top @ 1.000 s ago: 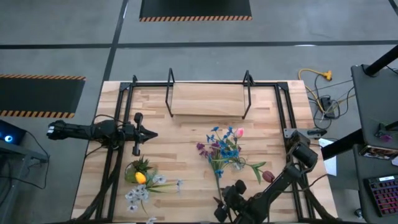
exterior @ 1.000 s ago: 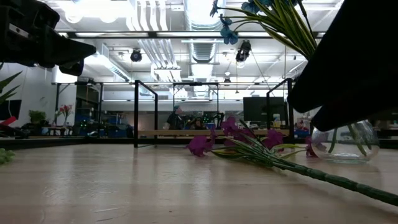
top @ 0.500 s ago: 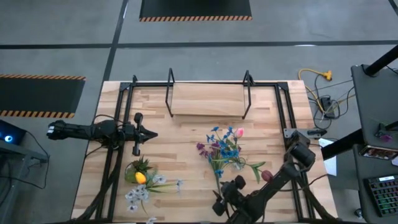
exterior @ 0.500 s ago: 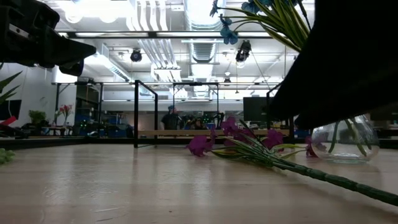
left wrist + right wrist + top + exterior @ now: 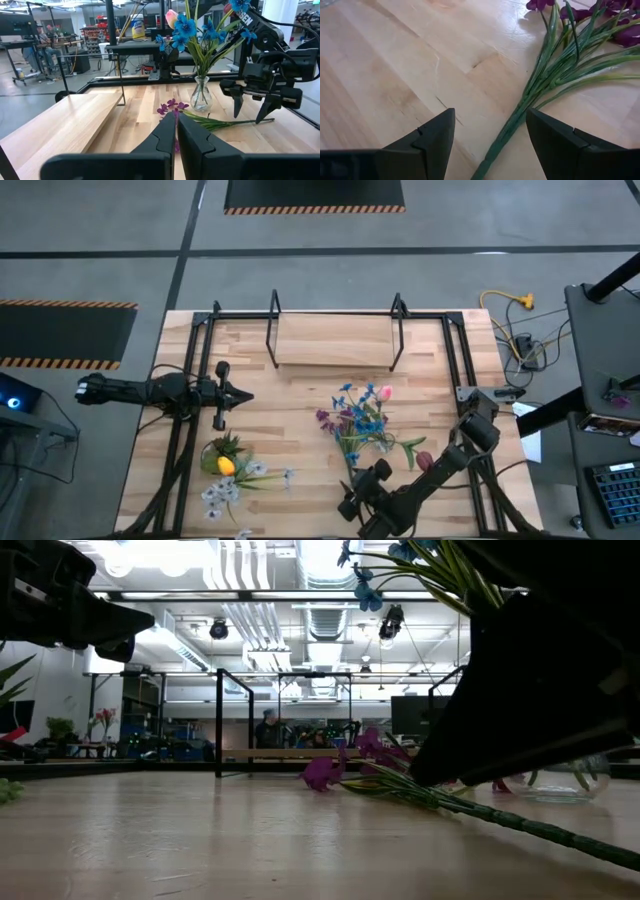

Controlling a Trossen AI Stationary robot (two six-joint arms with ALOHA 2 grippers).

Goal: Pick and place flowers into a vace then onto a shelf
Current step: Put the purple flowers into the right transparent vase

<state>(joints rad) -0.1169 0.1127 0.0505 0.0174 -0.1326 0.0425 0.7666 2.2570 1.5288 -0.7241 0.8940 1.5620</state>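
— Now, where is the right gripper (image 5: pixel 347 505) seen?

— It is seen low over the near edge of the table (image 5: pixel 300 395), a little right of the middle. Its fingers (image 5: pixel 432 135) are spread apart and nothing is gripped between them. In the right wrist view the green stem of the purple flower (image 5: pixel 555 65) is framed between the two fingers, lying flat on the wood.

— And the purple flower itself?

— It is laid on the table with its stem pointing to the near edge and its purple heads (image 5: pixel 325 772) towards the middle. In the left wrist view it (image 5: pixel 172 106) is found just beside the foot of the vase.

— Where is the vase placed?

— The clear glass vase (image 5: pixel 201 96) is stood upright, right of the table's centre, and a bunch of blue and pink flowers (image 5: pixel 365 415) is already held in it. A dark red flower (image 5: pixel 428 463) is seen just beside it, towards the right edge.

— What is noted about the shelf?

— The shelf (image 5: pixel 333 340) is set along the far edge, raised on black loop supports, and nothing is carried on it.

— And the left arm?

— The left gripper (image 5: pixel 238 394) is held above the left half of the table, well apart from the vase, with its fingers (image 5: pixel 165 135) pressed together and nothing between them. More flowers (image 5: pixel 228 480), white and yellow, are left lying near the near left corner.
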